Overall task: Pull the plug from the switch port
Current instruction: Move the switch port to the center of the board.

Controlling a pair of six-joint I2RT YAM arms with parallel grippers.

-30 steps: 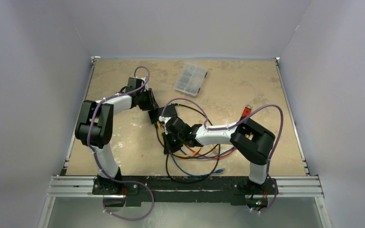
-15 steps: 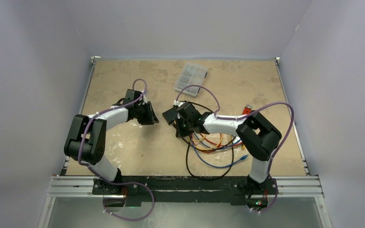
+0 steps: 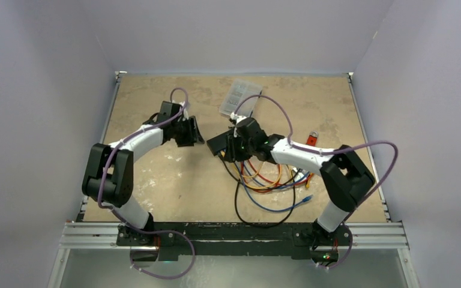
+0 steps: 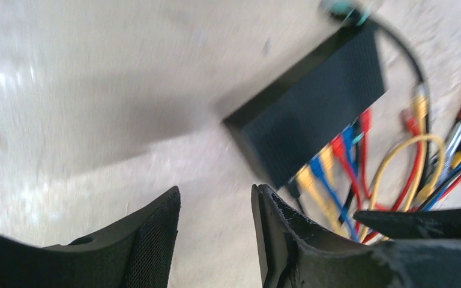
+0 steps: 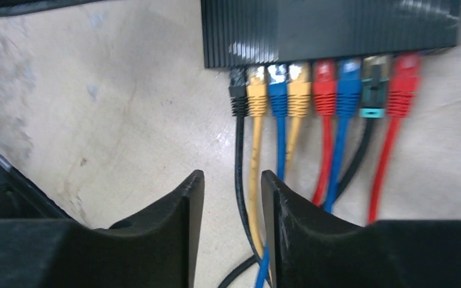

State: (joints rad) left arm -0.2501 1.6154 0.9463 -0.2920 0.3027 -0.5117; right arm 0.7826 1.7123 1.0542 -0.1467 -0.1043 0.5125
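- Diagonally on the surface (image 3: 156,180), the switch (image 3: 218,144) lies flat, its plugs (image 5: 327,90) facing the right fingers (image 5: 174,228), which stand slightly apart, empty.
- Left fingers (image 4: 156,240) likewise apart, holding nothing.

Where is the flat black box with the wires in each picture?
Top view: the black box is near the middle, slightly left.
Left wrist: upper right, tilted.
Right wrist: along the top edge.
Shared landmark: the coloured cables plugged into its side.

Right wrist view's top edge crops the switch (image 5: 330,30).
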